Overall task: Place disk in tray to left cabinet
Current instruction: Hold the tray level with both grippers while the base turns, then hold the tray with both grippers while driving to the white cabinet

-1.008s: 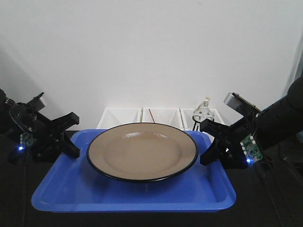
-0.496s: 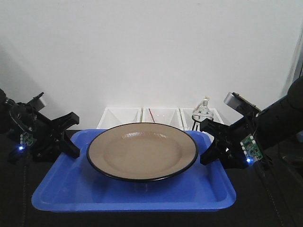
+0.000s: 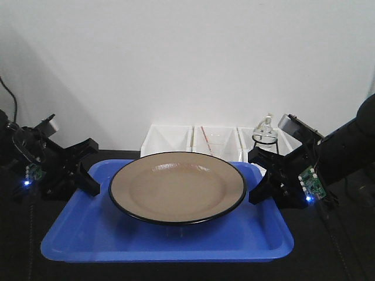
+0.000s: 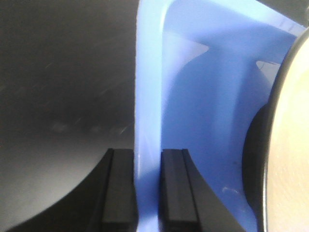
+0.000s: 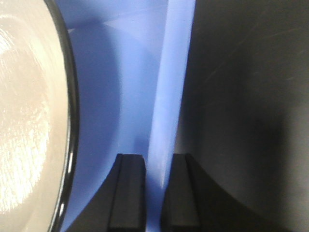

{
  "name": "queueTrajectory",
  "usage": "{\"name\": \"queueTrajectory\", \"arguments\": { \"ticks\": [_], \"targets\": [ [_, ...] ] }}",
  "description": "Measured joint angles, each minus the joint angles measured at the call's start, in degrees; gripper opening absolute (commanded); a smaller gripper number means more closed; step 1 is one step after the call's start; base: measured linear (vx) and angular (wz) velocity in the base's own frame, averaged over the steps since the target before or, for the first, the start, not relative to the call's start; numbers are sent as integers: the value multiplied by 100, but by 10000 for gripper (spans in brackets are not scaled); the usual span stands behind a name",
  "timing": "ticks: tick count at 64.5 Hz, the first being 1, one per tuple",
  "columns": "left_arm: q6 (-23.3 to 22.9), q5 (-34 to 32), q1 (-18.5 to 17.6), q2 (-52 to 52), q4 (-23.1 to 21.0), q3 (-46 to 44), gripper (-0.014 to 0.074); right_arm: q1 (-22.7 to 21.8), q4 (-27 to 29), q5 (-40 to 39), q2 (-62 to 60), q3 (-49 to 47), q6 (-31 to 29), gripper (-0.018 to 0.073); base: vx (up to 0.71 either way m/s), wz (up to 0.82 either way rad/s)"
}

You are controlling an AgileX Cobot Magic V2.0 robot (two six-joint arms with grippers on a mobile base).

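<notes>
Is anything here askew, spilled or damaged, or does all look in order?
Nothing stands out. The disk lies flat and centred in the tray, and the left gripper and right gripper each pinch one short rim; the tray looks level.

Disk (image 3: 176, 186) in tray (image 3: 88, 234) — bins (image 3: 170, 140) just behind, flask (image 3: 265, 132) at back right.

Beige disk (image 3: 177, 186) flat on level blue tray (image 3: 167, 246).

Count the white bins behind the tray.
3, side by side behind the tray: left bin, middle bin, and right bin, partly covered by a flask. More could be hidden behind the right arm.
</notes>
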Motion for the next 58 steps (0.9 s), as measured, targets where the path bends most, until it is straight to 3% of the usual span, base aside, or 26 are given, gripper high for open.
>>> {"name": "queueTrajectory", "arguments": {
  "ticks": [58],
  "targets": [
    [-4,0,5,5,0,-10,0,0,5,0,0,0,0,-4,-16,63]
  ]
}}
